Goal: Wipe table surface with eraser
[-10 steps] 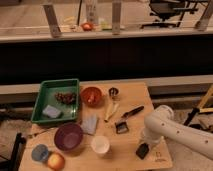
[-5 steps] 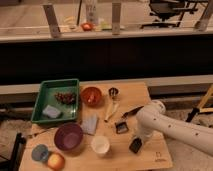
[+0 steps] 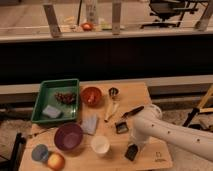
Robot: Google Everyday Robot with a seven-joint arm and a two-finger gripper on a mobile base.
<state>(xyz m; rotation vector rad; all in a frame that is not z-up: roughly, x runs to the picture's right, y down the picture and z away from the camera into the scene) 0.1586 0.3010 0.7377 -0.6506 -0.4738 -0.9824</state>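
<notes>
Across the lower half of the frame we see the table surface [image 3: 145, 92], a light brown wooden top that carries everything else. Our white arm [image 3: 172, 132] comes in from the lower right edge, runs leftward as a thick rounded tube, bends at an elbow near right of centre, and turns downward toward the front of the table. At its end the gripper [image 3: 133, 148] points down onto the eraser [image 3: 131, 152], a small flat black block lying on the wood at lower centre-right; the fingers are nearly shut, but we cannot tell whether they actually clamp the block. At the left stands a green tray [image 3: 40, 97] with a pale sponge block [image 3: 51, 111] inside. Below it sits a purple bowl [image 3: 68, 136], and at upper centre an orange bowl [image 3: 91, 95]. A white cup [image 3: 100, 145] stands just left of the eraser. A black-handled utensil [image 3: 132, 111] lies tilted just above the arm's bend, and a small black square object [image 3: 121, 127] lies beside it
</notes>
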